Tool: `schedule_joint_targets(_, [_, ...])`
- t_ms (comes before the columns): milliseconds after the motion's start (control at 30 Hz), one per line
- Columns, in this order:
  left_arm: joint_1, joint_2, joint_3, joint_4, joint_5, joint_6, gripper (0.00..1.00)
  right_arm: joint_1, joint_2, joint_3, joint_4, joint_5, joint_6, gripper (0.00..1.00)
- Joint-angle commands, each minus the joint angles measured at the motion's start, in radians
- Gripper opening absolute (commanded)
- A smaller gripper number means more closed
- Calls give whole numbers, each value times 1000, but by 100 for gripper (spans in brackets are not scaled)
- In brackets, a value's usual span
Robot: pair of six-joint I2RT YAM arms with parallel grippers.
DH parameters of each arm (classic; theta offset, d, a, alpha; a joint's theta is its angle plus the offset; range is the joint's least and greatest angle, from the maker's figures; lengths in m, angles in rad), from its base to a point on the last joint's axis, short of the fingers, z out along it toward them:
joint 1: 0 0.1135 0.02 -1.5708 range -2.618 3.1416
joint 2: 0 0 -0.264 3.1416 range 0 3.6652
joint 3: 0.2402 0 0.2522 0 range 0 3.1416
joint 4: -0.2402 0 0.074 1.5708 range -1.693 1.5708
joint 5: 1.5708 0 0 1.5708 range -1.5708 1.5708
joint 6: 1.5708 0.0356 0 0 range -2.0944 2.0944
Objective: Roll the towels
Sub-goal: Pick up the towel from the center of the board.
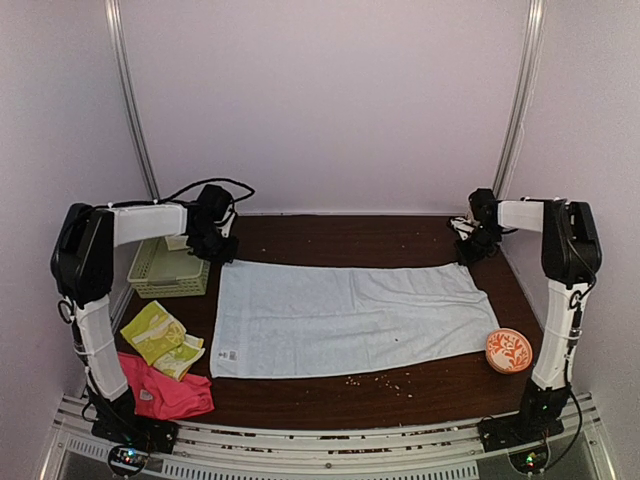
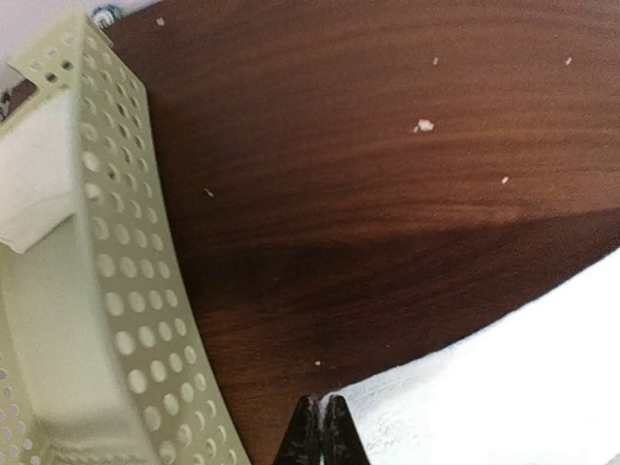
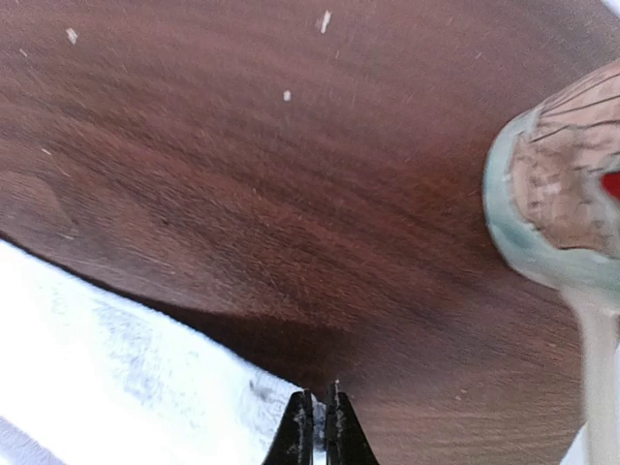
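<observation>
Dark wood surface (image 1: pixel 400 232) carries the pale blue towel (image 1: pixel 350 318), spread flat at its middle. Closed on the very tips of its far corners are the left pincer (image 2: pixel 321 431) and the right pincer (image 3: pixel 318 426). Such thin bites could slip, and the basket (image 1: pixel 165 272) beside the left corner could snag the cloth.

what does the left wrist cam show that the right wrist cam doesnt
Only the left wrist view: the pale green perforated basket along its left edge, with something white inside.

Only the right wrist view: a blurred rounded thing with a pale teal rim at its right edge; I cannot tell what it is.

Both: the dark wood table with crumbs, a corner of the spread towel, and that arm's own gripper, left gripper or right gripper, apparently shut on that corner.
</observation>
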Motion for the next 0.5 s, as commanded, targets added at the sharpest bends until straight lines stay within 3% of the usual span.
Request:
schedule_joint_targets(0, [-5, -152, -42, 82, -17, 7, 0, -24, -112, 45, -22, -80, 13, 0])
schedule_joint_targets(467, [-5, -334, -207, 124, -80, -11, 0, -44, -215, -19, 37, -149, 2, 0])
